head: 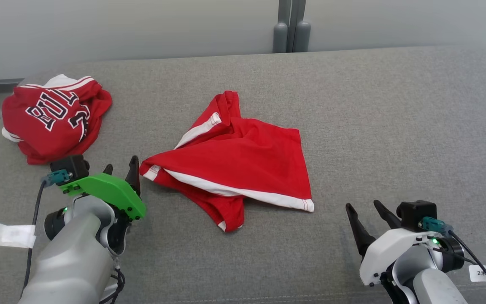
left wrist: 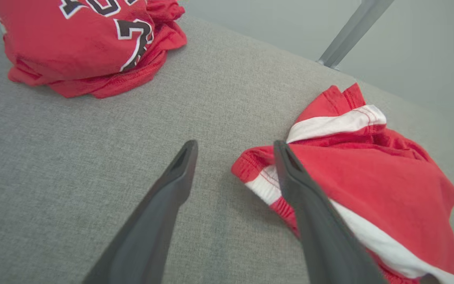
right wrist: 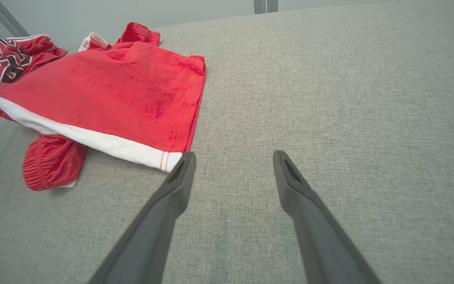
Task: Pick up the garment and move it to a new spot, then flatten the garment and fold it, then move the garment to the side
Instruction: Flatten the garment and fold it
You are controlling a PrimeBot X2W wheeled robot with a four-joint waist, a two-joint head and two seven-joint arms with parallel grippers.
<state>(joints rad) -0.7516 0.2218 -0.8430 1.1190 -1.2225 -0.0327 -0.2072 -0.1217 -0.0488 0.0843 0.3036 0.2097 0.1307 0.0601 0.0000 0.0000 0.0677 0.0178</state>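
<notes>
Head view shows the red shorts (head: 243, 164) lying rumpled near the middle of the grey table (head: 395, 126), one leg tucked under and the white-trimmed hem running diagonally, well apart from a crumpled Bulls jersey (head: 53, 118) at the far left. The left tool (head: 120, 164) is spread wide and holds nothing, with its inner finger just beside the shorts' left corner. From the left wrist view that finger overlaps the white-edged corner, and it is not clear whether it touches the cloth. The right tool (head: 362, 204) is also spread and empty, near the lower right hem corner but apart from it, over bare table. The step in hand looks like flattening. It would go best if each tool pinched one layer at an outer corner, low against the table. The two should then draw apart evenly, so the tucked leg slides free rather than bunching. Grabbing the folded layers together risks dragging the whole heap.
</notes>
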